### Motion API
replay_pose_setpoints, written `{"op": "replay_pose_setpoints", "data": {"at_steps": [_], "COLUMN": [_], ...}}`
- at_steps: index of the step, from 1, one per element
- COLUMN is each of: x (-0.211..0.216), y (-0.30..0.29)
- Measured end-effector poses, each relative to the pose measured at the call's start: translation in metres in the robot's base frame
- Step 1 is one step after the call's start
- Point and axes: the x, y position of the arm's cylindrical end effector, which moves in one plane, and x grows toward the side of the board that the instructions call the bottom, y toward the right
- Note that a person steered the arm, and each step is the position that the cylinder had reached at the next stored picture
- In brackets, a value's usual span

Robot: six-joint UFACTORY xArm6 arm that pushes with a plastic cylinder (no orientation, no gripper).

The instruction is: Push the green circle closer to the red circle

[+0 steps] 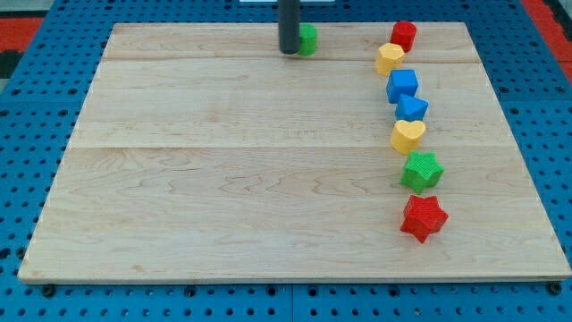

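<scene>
Pale wood table (223,179) sitting on blue pegboard (27,179). Green circle (307,38) up top, then down the view's right: red circle (404,35), yellow block (389,58), two blue blocks (402,85) (411,108), yellow heart (407,135), green star (421,170), red star (423,217).

My rod (289,22) is cut off by the view's top edge, so only its lower stretch shows, down to my tip (289,51). The rod covers the left part of the green circle (308,38), which sits just to the view's right of my tip; whether the two touch cannot be told. Well off to the view's right of my tip, the red circle (403,35) is small enough that its round shape is hard to make out.
</scene>
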Motion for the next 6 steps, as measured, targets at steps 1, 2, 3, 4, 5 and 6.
{"op": "replay_pose_setpoints", "data": {"at_steps": [1, 2, 3, 4, 5, 6], "x": [0.004, -0.019, -0.025, -0.039, -0.041, -0.043], "y": [-0.031, -0.007, 0.031, 0.068, 0.088, 0.100]}}
